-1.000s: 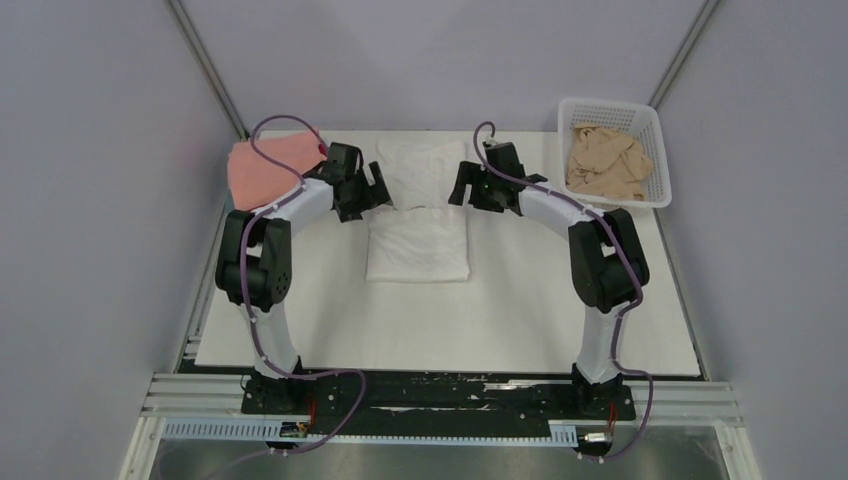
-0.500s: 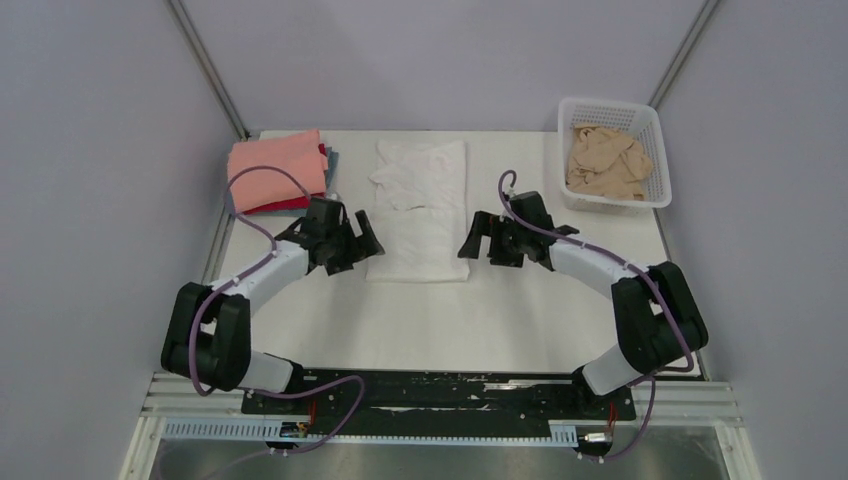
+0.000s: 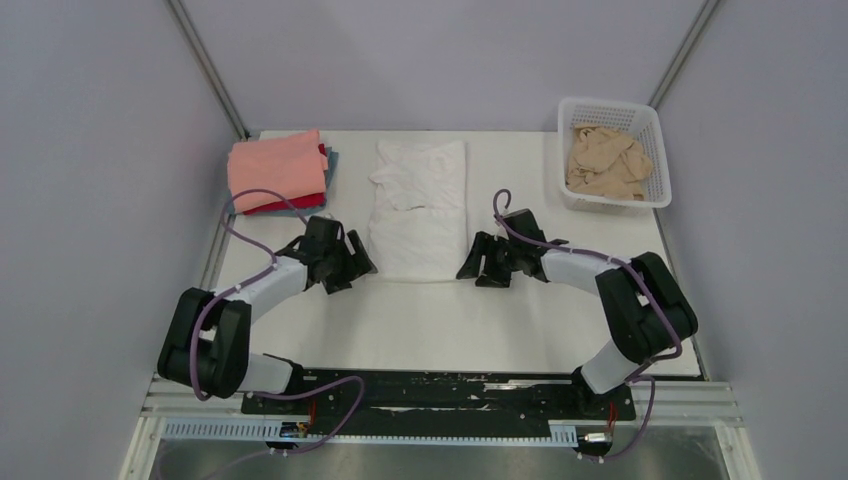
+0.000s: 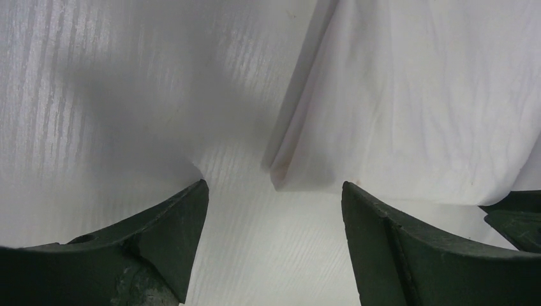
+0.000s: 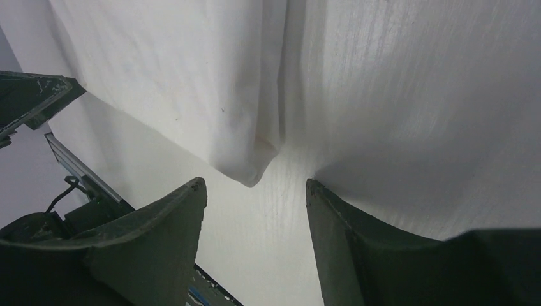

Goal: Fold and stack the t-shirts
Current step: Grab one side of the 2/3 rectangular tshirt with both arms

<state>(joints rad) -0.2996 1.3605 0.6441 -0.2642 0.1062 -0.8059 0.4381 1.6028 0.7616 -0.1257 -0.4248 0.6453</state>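
Symmetrically, my left gripper [image 3: 352,262] and right gripper [image 3: 480,264] sit low with jaws spread and empty. One is at each near corner of the white t-shirt [image 3: 418,215], which lies flat on the table [image 3: 520,320]. I judge this placement lets me pinch both corners for a fold.

The top view looks down from above and behind the arm bases, taking in the whole table [image 3: 330,335]. Each wrist view sits very close to the table, looking forward between its own spread fingers. Just beyond the left fingers [image 4: 159,245] lies one near corner of the white shirt [image 4: 415,95]; just beyond the right fingers [image 5: 147,245], the other. The top view shows both corners.
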